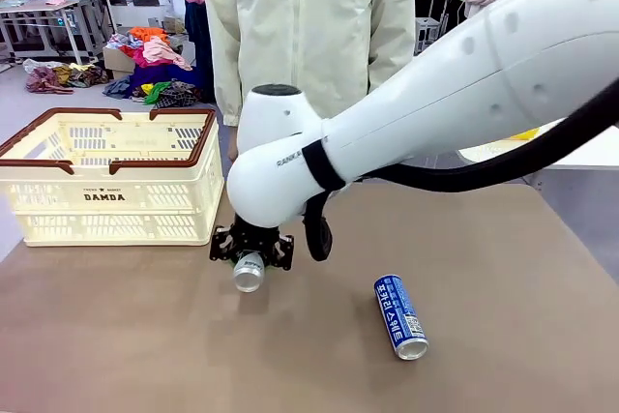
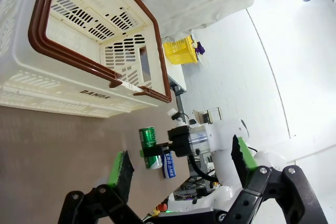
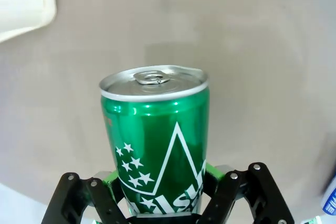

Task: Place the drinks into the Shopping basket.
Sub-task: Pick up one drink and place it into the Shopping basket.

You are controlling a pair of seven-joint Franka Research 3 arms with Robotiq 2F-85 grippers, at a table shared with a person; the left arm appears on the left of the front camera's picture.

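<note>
The right gripper [image 1: 251, 247] is clamped on the slim green aluminium can [image 1: 249, 273], low by the brown desk [image 1: 484, 239], the can's long axis level and its silver bottom facing the robot. The cream lattice shopping basket [image 1: 116, 198] stands just to the can's left. The left gripper [image 2: 181, 167] gapes open.

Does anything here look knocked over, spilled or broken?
The slim blue aluminium can with white lettering lies on its side on the brown table, well apart from the cream plastic lattice basket. The green aluminium can is held sideways in the right gripper. No spill or dent is visible.
</note>
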